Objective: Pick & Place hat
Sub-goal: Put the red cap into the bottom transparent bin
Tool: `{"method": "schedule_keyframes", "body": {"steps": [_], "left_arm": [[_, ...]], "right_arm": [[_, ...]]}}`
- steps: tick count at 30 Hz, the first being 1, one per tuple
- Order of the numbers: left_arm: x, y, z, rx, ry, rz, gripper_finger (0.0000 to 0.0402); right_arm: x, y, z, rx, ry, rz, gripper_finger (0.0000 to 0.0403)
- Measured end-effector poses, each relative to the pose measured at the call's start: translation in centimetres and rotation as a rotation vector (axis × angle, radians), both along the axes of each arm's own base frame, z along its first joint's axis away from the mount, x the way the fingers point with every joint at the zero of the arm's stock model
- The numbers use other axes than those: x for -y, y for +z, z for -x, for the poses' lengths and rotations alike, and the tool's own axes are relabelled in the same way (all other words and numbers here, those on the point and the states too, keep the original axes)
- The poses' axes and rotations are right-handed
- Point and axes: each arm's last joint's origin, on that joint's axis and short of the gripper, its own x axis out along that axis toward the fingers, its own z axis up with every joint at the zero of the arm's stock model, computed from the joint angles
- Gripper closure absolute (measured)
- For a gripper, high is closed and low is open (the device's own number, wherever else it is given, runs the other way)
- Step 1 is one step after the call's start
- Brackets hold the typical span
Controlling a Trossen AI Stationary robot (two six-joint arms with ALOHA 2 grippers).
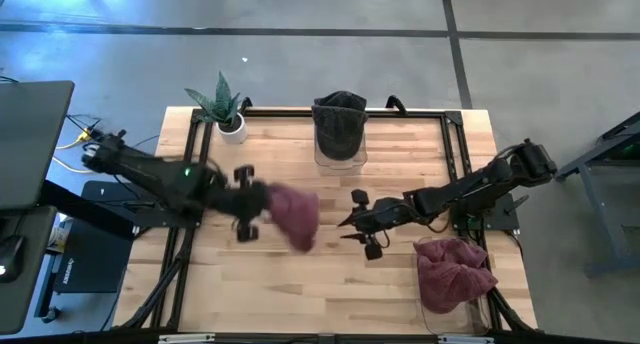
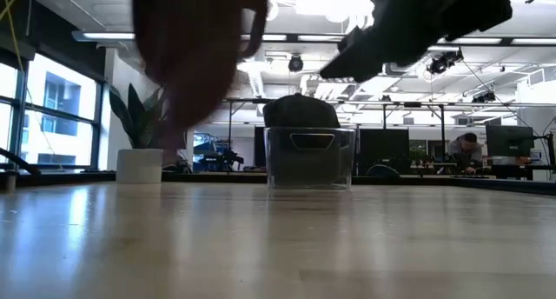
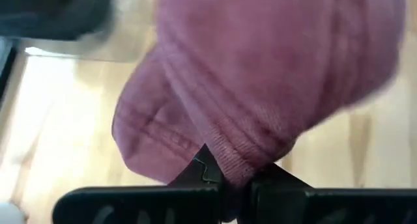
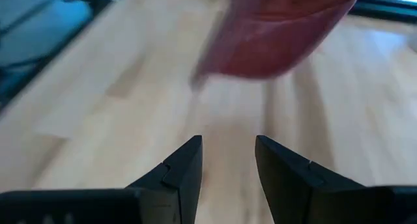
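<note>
Left wrist view: left gripper (image 3: pixel 231 178) pinches maroon hat (image 3: pixel 273 74).

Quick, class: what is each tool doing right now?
Left tool: shut on the floppy maroon fabric hat.
Right tool: open, holding nothing.

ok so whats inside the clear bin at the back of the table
A dark hat sits in the clear bin, its crown rising above the rim. The hat covers the bin's floor, so anything beneath it cannot be seen. The low view shows nothing else through the front wall.
</note>
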Motion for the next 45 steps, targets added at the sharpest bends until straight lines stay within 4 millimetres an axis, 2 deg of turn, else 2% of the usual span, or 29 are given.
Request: {"method": "schedule_keyframes", "body": {"steps": [2, 5, 9, 11, 18, 28, 32, 35, 39, 45], "left_arm": [[-1.5, 0.1, -0.5, -0.009, 0.044, 0.038, 0.0400], [-3.1, -1.0, -1.4, -0.080, 0.057, 0.148, 0.0401], [-4.0, -3.5, -2.9, -0.144, 0.008, 0.234, 0.0401], [-4.1, -4.4, -4.1, -0.125, -0.056, 0.268, 0.0401], [-3.3, -5.6, -6.6, -0.060, -0.366, 0.358, 0.0401], [-2.5, -4.6, -7.8, 0.154, -0.736, 0.374, 0.0401], [-2.4, -5.0, -7.9, 0.160, -0.799, 0.346, 0.0401], [-2.4, -6.9, -8.9, 0.130, -0.781, 0.332, 0.0399], [-3.1, -9.0, -10.5, 0.085, -0.706, 0.357, 0.0366], [-5.3, -12.2, -11.6, -0.077, -0.548, 0.461, 0.0259]], "right_arm": [[0.2, -0.3, 0.1, -0.019, -0.057, 0.019, 0.0265], [0.4, -0.3, 0.6, -0.056, -0.144, 0.058, 0.0265], [0.4, 0.2, 1.5, -0.079, -0.232, 0.119, 0.0265], [0.0, 0.4, 1.6, -0.062, -0.209, 0.141, 0.0265], [-1.7, 0.9, 1.0, 0.066, 0.014, 0.186, 0.0265], [-1.9, 1.5, 1.4, 0.073, 0.011, 0.121, 0.0223], [-1.9, 1.7, 1.5, 0.064, -0.002, 0.090, 0.0213], [-1.9, 1.3, 1.7, 0.024, 0.003, 0.079, 0.0214], [-1.9, 1.1, 1.8, -0.006, 0.007, 0.074, 0.0218], [-1.9, 1.1, 1.8, -0.004, 0.026, 0.061, 0.0217]]}}
